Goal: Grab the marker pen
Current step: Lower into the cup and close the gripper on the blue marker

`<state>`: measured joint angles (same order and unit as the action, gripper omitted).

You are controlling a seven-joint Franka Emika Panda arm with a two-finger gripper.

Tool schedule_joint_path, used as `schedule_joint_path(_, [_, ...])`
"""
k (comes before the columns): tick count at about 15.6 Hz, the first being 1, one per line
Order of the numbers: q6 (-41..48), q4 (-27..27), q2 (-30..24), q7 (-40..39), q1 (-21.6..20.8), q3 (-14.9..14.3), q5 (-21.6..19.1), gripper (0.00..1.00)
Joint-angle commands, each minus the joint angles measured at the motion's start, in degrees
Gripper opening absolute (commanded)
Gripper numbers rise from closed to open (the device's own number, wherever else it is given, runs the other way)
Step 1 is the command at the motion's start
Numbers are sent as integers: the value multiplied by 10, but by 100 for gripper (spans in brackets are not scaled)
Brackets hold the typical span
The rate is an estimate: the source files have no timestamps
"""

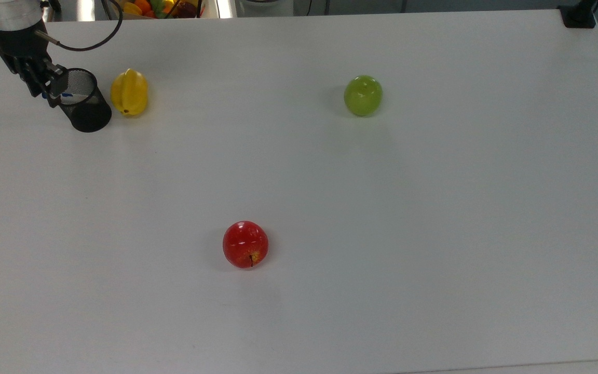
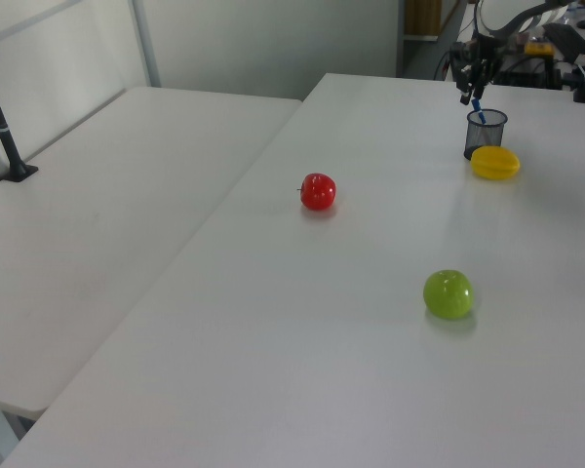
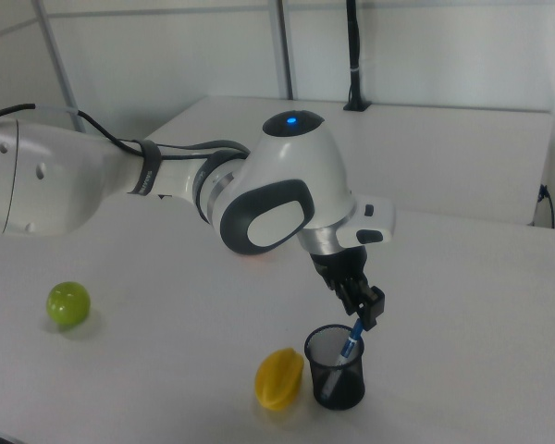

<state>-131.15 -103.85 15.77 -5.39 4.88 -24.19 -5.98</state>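
The marker pen [image 3: 349, 350] stands tilted in a black mesh cup [image 3: 338, 388], its blue cap end up. In the right view my gripper [image 3: 362, 314] reaches down from above the cup's rim, closing on the pen's top. In the top view the gripper [image 1: 47, 93] sits at the left rim of the cup [image 1: 89, 111] and covers the cap; a bit of the marker pen [image 1: 68, 95] shows inside. In the left view the gripper [image 2: 470, 93] hangs just above the cup [image 2: 485, 136], with the marker pen [image 2: 475, 104] below it.
A yellow starfruit [image 1: 129, 92] lies right beside the cup. A green apple [image 1: 363, 95] and a red apple [image 1: 245, 244] sit farther out on the white table [image 1: 434, 208]. A second table [image 2: 97, 214] adjoins it on the left view's left.
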Motion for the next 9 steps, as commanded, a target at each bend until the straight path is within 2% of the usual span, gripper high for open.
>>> schedule_joint_path(1, [-17,-13,-1,-15,-2,-3,-12,38])
schedule_joint_path(3, [-17,-15,-1,-15,-2,-3,-12,32])
schedule_joint_path(5, [-17,-15,-1,-15,-2,-3,-12,17])
schedule_joint_path(9, [-17,-14,-1,-15,-2,-3,-12,12])
